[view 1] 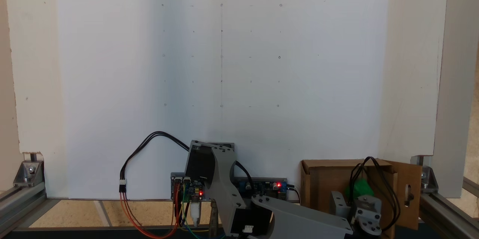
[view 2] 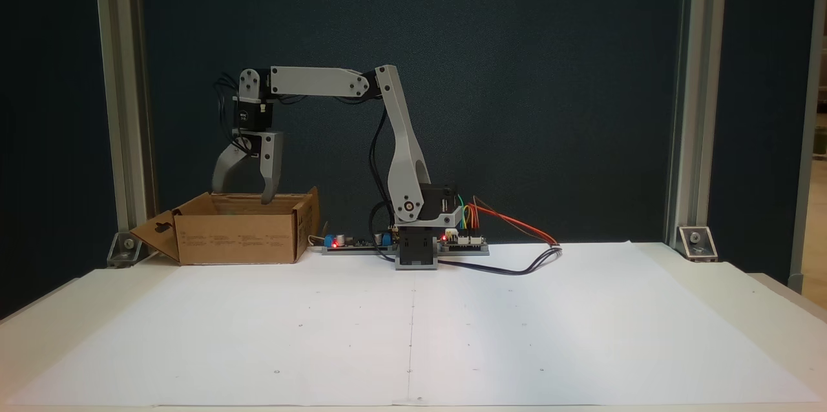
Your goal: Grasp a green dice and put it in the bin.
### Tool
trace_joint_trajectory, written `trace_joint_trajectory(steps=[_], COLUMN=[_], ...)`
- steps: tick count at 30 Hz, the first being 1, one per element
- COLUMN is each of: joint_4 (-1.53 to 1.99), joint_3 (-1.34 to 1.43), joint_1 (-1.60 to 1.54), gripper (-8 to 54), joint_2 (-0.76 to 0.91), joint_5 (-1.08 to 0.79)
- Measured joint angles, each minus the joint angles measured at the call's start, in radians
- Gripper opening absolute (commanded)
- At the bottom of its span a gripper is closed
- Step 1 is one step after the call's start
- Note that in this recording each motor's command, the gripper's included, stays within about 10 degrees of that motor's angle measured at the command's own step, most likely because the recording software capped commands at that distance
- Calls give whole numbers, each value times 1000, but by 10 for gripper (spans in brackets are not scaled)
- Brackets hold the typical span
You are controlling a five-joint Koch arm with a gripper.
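Claw (view 2: 240, 195) hanging above the open bin (view 2: 236, 237) at the left of a fixed view, jaws partly open, nothing between them. Green dice (view 1: 359, 188) down inside the bin, blurred, partly behind the arm's black cables (view 1: 381, 179). Paper-covered table (view 2: 413, 328) spreading in front of the arm base (view 2: 417, 247)

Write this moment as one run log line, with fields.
phase: release over bin | gripper: open, above brown cardboard box | small green dice: blurred green inside box | white paper sheet: bare
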Motion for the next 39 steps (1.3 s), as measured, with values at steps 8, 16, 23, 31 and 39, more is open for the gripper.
trace_joint_trajectory(steps=[8, 16, 23, 31, 39], joint_4=[-95, -152, -155, -396, -753], joint_3=[0, 0, 124, 540, 963], joint_1=[-124, -598, -1029, -1497, -1759], gripper=[453, 451, 453, 451, 455], joint_2=[100, 310, 502, 747, 936], joint_5=[12, 150, 201, 209, 209])
